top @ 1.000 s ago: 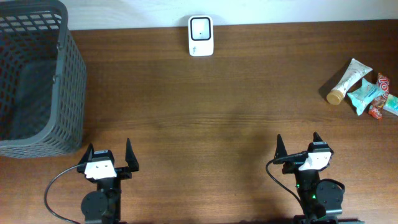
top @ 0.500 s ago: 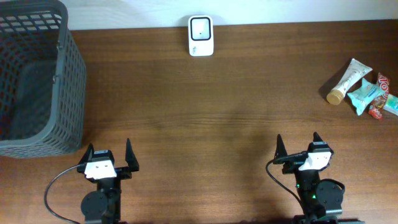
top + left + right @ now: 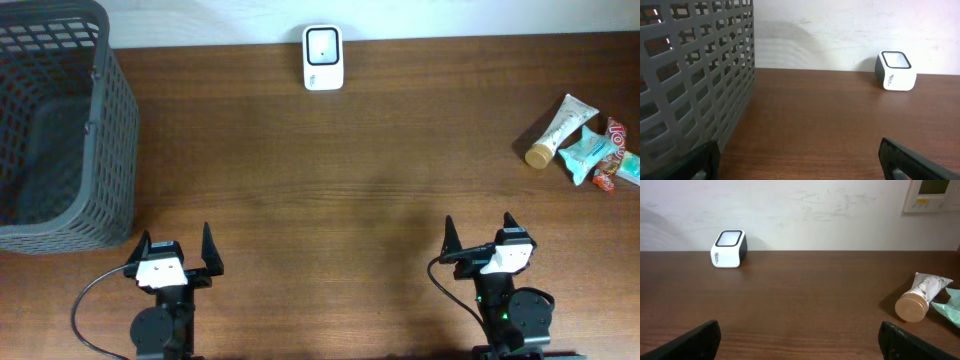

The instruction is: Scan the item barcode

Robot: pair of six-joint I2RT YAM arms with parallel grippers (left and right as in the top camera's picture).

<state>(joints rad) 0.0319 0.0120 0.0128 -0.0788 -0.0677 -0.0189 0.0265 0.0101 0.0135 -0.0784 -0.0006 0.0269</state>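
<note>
White squeeze tube (image 3: 562, 126), tabletop (image 3: 350, 170) right edge: likely light, soft, slippery; pinch mid-body. Fingers wide, empty: left gripper (image 3: 175, 246), right gripper (image 3: 478, 232).

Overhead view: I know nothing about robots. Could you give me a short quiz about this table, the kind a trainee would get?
1. True or false: the left gripper and the right gripper are both open and empty.
2. Where on the table does the white scanner sit?
A. At the far edge, by the wall
B. At the near edge, between the arms
C. In the middle
3. Short answer: which gripper is nearer the tube?

Key: 1 true; 2 A; 3 the right one.
</note>
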